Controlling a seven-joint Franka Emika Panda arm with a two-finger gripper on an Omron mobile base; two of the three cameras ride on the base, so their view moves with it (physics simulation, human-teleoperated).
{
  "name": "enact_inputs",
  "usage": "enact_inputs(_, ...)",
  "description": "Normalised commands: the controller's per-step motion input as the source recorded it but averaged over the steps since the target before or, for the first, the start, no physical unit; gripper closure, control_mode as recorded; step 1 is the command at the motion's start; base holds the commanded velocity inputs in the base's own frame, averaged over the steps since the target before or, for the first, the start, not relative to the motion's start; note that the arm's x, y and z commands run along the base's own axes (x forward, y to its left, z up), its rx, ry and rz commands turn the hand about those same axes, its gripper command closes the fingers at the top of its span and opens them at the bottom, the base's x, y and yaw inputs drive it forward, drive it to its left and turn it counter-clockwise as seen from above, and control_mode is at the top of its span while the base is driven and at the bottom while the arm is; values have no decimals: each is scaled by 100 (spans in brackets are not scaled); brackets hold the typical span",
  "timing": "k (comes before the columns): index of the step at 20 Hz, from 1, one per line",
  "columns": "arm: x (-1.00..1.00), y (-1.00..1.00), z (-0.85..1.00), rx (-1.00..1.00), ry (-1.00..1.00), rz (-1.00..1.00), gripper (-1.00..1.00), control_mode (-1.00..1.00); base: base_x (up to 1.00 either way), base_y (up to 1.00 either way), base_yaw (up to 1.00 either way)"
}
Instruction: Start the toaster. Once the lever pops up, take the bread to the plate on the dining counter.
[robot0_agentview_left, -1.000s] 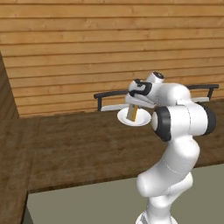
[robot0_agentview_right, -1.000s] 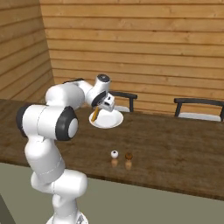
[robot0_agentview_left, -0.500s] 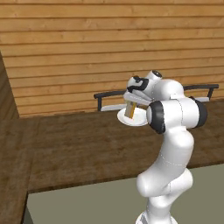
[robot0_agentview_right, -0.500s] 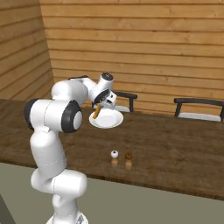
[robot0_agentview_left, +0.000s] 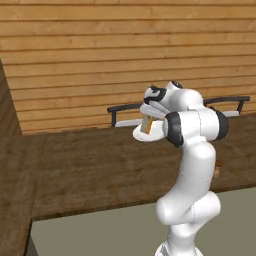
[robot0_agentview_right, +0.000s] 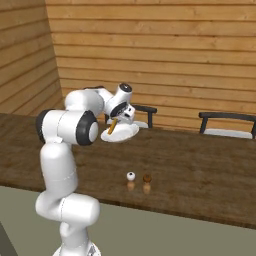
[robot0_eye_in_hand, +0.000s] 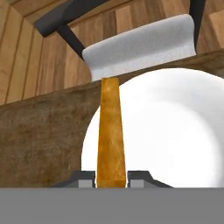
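bread (robot0_eye_in_hand: 109, 131) pinched in hand (robot0_eye_in_hand: 111, 176), now lower over plate (robot0_eye_in_hand: 175, 131)

A rendered home dining corner of a kitchen. Horizontal wood-plank walls (robot0_agentview_left: 100, 55) fill the upper half of both base views. A long dark-brown wood-grain counter (robot0_agentview_right: 200, 165) over a pale grey-green base crosses the middle of the frame. Behind it, at centre and right, stand 2 dark-framed chairs (robot0_agentview_right: 227, 120) with pale grey seats. On the counter sit a white plate (robot0_agentview_right: 125, 134) at centre and 2 small shakers (robot0_agentview_right: 138, 181) at lower centre of the right base view.
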Motion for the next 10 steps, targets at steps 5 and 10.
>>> enact_inputs(5,0,0,-11,1,8,0,100,-100,0,0,0)
enact_inputs(10,0,0,-1,0,2,0,100,-100,0,0,0)
